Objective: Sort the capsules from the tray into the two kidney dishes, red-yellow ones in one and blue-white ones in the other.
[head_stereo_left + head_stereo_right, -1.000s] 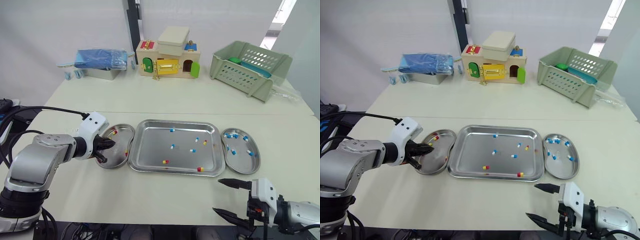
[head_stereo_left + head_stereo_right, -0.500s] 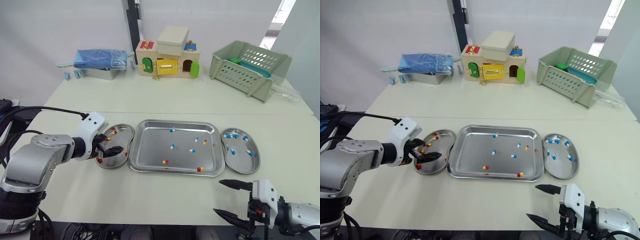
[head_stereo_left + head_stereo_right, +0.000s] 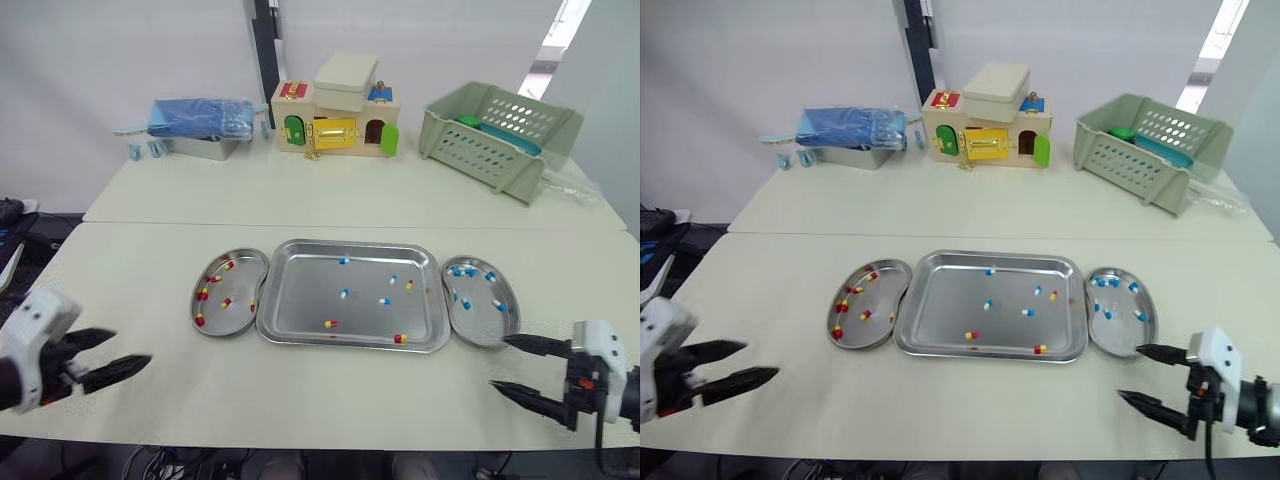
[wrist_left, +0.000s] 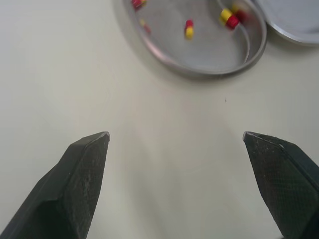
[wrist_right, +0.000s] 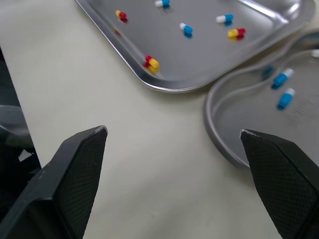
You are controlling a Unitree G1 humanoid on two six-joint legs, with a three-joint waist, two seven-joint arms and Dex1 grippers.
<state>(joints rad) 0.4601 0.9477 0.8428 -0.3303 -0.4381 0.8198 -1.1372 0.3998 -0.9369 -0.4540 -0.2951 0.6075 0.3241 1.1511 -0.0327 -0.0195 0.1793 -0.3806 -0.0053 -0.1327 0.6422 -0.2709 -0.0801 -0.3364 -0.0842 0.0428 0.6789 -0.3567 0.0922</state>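
Both claws have drawn back. Left gripper (image 3: 132,346) gapes wide and empty at the table's (image 3: 330,205) near-left edge. Right gripper (image 3: 498,362), wide too, sits beside the right dish (image 3: 480,325) of blue-white capsules (image 3: 498,306). Left dish (image 3: 240,285) holds red-yellow capsules (image 3: 226,302); the tray (image 3: 300,295) holds both kinds.

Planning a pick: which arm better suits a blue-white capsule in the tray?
Probably right: the right gripper sits beside the steel kidney dish holding blue-white capsules, near the rectangular steel tray; the left gripper is farther.
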